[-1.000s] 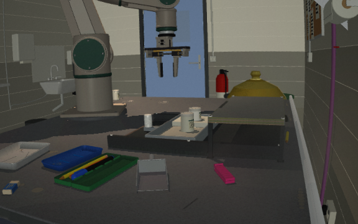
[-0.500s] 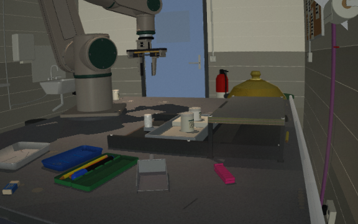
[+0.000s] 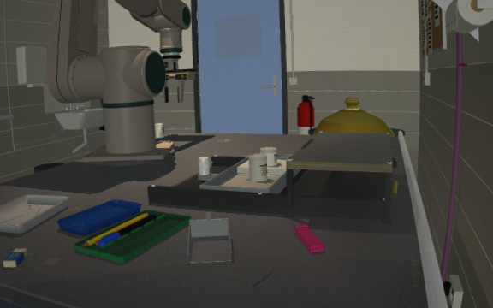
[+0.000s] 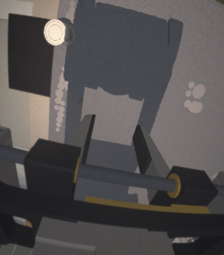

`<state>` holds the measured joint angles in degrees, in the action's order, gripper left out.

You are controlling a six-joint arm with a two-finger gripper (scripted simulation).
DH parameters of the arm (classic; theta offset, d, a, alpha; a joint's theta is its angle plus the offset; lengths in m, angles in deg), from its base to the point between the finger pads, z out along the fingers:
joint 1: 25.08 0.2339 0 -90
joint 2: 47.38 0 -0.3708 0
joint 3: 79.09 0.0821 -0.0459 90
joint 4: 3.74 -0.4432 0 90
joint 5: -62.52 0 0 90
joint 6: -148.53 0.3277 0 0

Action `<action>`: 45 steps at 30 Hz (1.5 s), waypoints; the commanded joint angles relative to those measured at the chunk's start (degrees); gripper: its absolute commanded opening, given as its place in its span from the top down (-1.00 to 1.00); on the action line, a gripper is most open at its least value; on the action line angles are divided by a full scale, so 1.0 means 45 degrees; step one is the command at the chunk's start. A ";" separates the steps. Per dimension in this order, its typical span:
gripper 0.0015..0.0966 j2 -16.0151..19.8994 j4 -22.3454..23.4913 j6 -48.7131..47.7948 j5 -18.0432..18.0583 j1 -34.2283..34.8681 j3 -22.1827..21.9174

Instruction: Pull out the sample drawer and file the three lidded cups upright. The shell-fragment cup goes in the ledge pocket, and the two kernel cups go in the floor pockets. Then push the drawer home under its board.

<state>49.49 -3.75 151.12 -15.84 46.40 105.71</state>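
A lidded cup (image 3: 159, 130) (image 4: 57, 32) stands upright on the far bench beside the robot base, nearest my gripper. My gripper (image 3: 173, 92) (image 4: 113, 140) hangs high above the bench, open and empty. The sample drawer (image 3: 246, 177) is pulled out from under its board (image 3: 345, 152). One labelled cup (image 3: 258, 167) stands upright on the drawer floor. A second cup (image 3: 268, 156) stands upright behind it on the raised ledge. The drawer's white handle (image 3: 204, 165) stands upright at its left end.
A white tray (image 3: 19, 212), a blue tray (image 3: 99, 217) and a green pencil tray (image 3: 133, 234) lie at the front left. A small clear box (image 3: 210, 239), a pink block (image 3: 309, 238) and an eraser (image 3: 14, 257) lie in front. A brass dome (image 3: 351, 119) sits behind the board.
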 commanded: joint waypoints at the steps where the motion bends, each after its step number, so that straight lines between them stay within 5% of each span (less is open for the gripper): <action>1: -0.21 0.0297 0.0002 0.0231 -0.0046 0.0219 -0.0356; 9: -0.21 0.2631 0.0004 0.1852 -0.0521 0.1833 -0.3171; 17: -0.21 0.3832 0.0004 0.2508 -0.0897 0.2487 -0.4751; 45: -0.21 0.4226 0.0002 0.2634 -0.0515 0.2623 -0.4756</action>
<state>68.52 -3.74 162.97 -18.14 58.20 84.33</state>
